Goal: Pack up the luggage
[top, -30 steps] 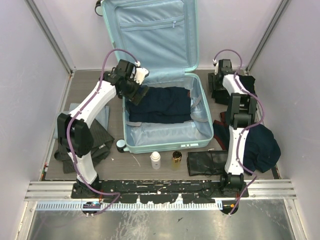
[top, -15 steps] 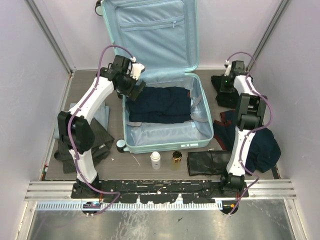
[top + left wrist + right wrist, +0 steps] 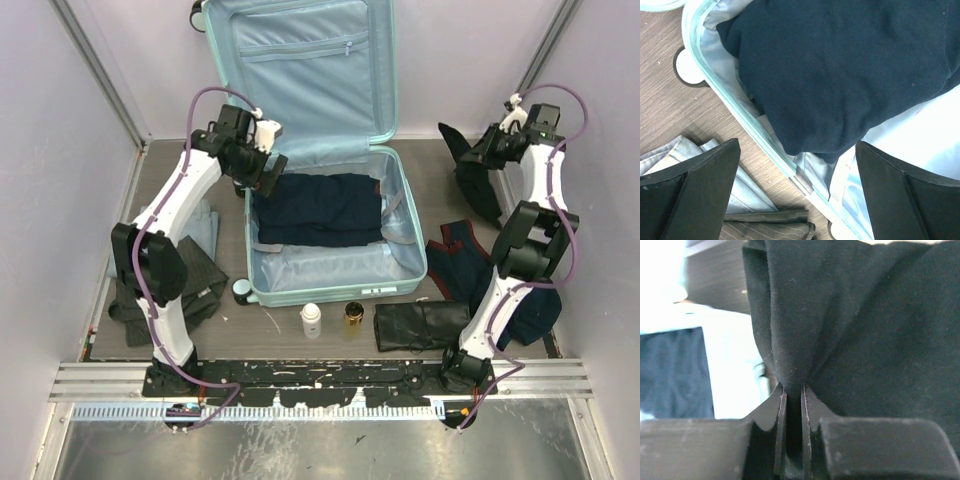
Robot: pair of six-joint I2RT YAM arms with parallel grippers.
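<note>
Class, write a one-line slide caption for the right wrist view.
Right gripper pinching a fold of black fabric garment, pale mint-blue suitcase blurred behind.

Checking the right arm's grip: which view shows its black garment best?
Right wrist view: the black garment fills it, a fold pinched by the right gripper, jaws shut. Top view shows it small, hanging; left wrist view misses it.

Lit evenly from overhead, with soft shadows. Overexposed at upper left of right wrist view, blurred close up.
</note>
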